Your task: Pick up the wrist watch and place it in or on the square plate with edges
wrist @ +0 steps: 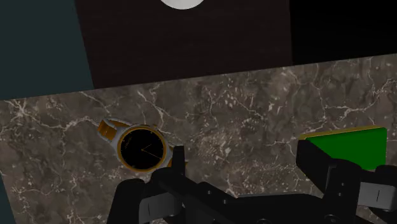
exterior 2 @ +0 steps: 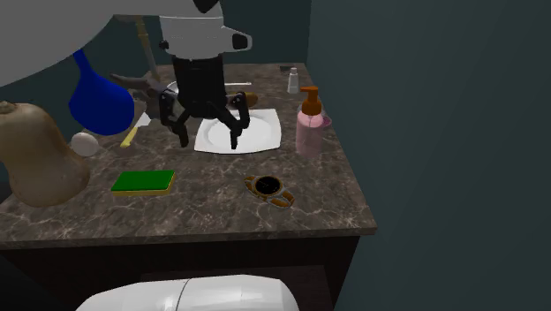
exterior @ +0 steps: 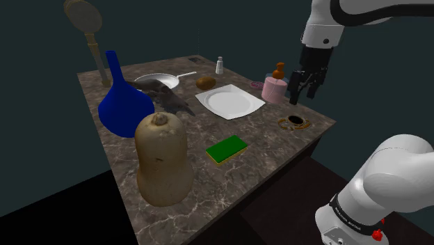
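The wrist watch (exterior: 295, 122) (exterior 2: 269, 188) has a black dial, a gold rim and a tan strap, and lies flat on the marble tabletop near a corner. In the wrist view the watch (wrist: 142, 147) sits just outside one fingertip (wrist: 179, 156), not between the fingers. My black gripper (exterior: 306, 87) (exterior 2: 209, 132) (wrist: 245, 156) hangs open above the table, holding nothing. The white square plate (exterior: 231, 101) (exterior 2: 265, 132) lies flat mid-table, partly behind the gripper in the second exterior view.
A pink soap dispenser (exterior: 275, 87) (exterior 2: 311, 124) stands near the plate and gripper. A green sponge (exterior: 227, 148) (wrist: 356, 143) lies at the front edge. A tan gourd (exterior: 163, 156), blue flask (exterior: 124, 97), pan (exterior: 158, 81) and shaker (exterior: 219, 65) stand further off.
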